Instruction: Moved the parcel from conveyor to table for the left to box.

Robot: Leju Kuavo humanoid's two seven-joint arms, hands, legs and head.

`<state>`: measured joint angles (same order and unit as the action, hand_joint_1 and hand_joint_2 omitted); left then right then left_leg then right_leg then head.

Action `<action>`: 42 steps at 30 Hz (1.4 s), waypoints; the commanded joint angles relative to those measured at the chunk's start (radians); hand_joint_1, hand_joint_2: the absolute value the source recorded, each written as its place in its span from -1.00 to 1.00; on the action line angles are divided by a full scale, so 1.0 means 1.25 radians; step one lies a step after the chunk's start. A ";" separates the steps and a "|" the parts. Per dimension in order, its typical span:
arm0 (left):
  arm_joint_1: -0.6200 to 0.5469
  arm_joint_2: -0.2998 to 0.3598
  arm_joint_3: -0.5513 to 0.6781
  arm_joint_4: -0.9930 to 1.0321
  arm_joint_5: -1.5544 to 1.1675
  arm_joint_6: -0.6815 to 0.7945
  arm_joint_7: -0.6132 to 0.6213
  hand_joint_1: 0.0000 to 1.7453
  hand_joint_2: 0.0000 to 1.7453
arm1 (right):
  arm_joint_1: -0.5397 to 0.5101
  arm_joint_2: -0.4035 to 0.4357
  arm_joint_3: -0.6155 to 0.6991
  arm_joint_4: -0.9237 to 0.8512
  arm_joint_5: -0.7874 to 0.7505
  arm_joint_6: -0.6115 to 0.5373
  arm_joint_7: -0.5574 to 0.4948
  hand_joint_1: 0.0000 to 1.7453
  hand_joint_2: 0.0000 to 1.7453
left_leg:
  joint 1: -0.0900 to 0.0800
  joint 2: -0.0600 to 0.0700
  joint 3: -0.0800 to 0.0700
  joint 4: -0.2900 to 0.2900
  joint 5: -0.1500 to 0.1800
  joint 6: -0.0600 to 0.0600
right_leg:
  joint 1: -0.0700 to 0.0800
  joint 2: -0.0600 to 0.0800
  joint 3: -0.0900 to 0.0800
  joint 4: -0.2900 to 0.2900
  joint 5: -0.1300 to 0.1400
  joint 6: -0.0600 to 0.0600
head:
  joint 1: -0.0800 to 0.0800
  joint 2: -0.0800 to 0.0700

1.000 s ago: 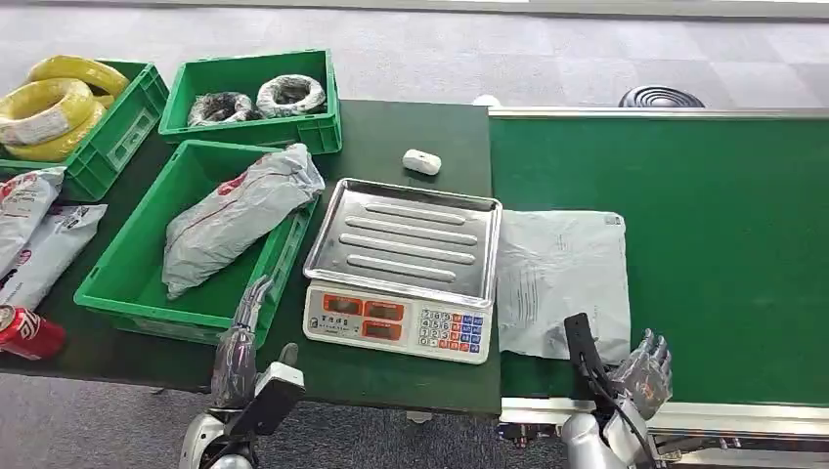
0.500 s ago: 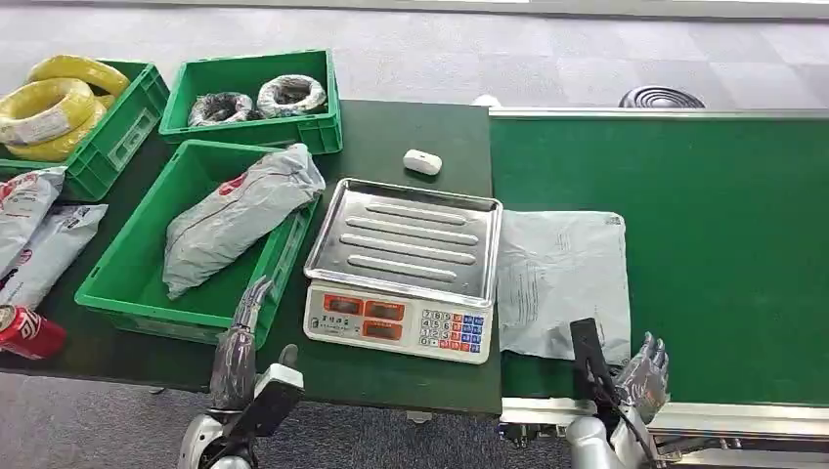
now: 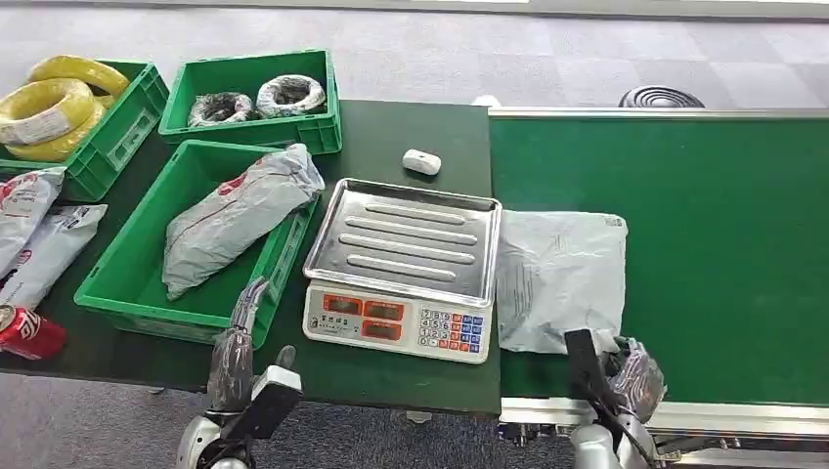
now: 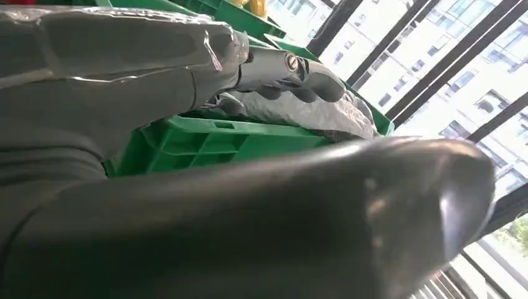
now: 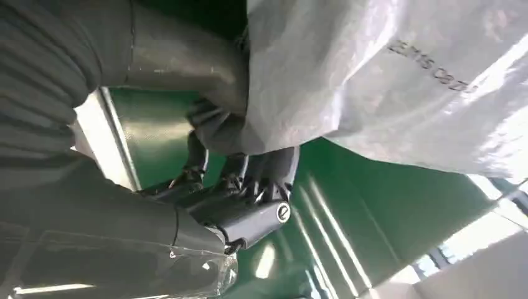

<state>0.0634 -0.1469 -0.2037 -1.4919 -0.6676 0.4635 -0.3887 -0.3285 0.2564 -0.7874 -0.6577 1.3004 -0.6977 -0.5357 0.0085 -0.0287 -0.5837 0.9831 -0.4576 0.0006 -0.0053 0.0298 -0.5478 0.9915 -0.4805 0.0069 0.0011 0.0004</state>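
Note:
A flat grey parcel [image 3: 559, 278] lies on the green conveyor belt [image 3: 723, 215], right beside the scale. My right hand [image 3: 626, 376] is at the parcel's near right corner, and that corner looks drawn up a little. In the right wrist view the fingers [image 5: 261, 171] curl under the parcel [image 5: 386, 81] edge and the thumb lies over it, so the hand grips it. My left hand [image 3: 239, 342] hovers at the table's front edge, fingers stretched toward the near green crate [image 3: 117, 293], holding nothing. The left wrist view has the left hand [image 4: 249, 218] close to the crate's wall [image 4: 218, 140].
A steel-topped scale [image 3: 401, 264] stands between crate and belt. Another grey bag [image 3: 235, 215] fills the near crate. Two more green crates [image 3: 249, 78] at the back hold coiled cable. Loose bags [image 3: 39, 239] and a red can [image 3: 27, 332] lie at the left; a white object [image 3: 421, 161] sits behind the scale.
My right hand has moved in onto the parcel's near right corner and its fingers have closed on it; the corner has pulled up slightly. The left hand has stayed put.

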 commanded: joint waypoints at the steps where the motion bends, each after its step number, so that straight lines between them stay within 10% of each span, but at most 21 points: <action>1: -0.011 0.022 -0.002 0.046 0.006 0.013 -0.008 -1.00 -1.00 | 0.020 0.074 0.059 -0.157 -0.121 0.000 -0.116 0.96 1.00 | -0.001 0.002 0.001 -0.001 0.000 0.000 | 0.000 -0.001 0.000 0.000 0.000 0.000 | 0.000 0.000; 15: -0.005 0.035 -0.019 0.070 0.020 0.040 -0.028 -1.00 -1.00 | 0.234 0.074 0.392 -0.654 -0.328 0.000 -0.084 0.94 1.00 | -0.001 0.000 -0.001 0.000 0.000 0.000 | -0.001 -0.002 -0.002 0.001 -0.001 0.000 | 0.000 0.000; 21: -0.005 0.035 -0.019 0.070 0.020 0.040 -0.028 -1.00 -1.00 | 0.234 0.074 0.392 -0.654 -0.328 0.000 -0.084 0.96 1.00 | -0.001 0.001 -0.001 0.000 0.000 0.000 | -0.001 -0.001 -0.001 0.000 0.000 0.000 | 0.000 0.000; 27: -0.013 0.047 -0.046 0.103 0.036 0.049 -0.051 -1.00 -1.00 | 0.213 0.074 0.442 -1.030 -0.360 0.000 -0.130 0.98 1.00 | -0.002 0.000 -0.003 0.000 0.000 0.000 | -0.003 -0.001 -0.004 0.002 -0.001 0.000 | 0.000 0.000; 42: -0.036 0.028 -0.021 0.094 0.024 0.025 -0.035 -1.00 -1.00 | 0.009 0.074 0.447 -0.861 -0.264 0.000 -0.090 1.00 1.00 | -0.001 0.003 0.001 0.000 0.000 0.000 | -0.001 0.001 0.000 0.000 0.000 0.000 | 0.000 0.000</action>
<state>0.0405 -0.1160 -0.2331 -1.4221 -0.6291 0.5104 -0.4463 -0.1971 0.3559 -0.2293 -1.8506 0.9411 -0.6981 -0.6878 0.0081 -0.0284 -0.5831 0.9830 -0.4573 0.0007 -0.0058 0.0301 -0.5475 0.9915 -0.4804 0.0069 0.0015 0.0004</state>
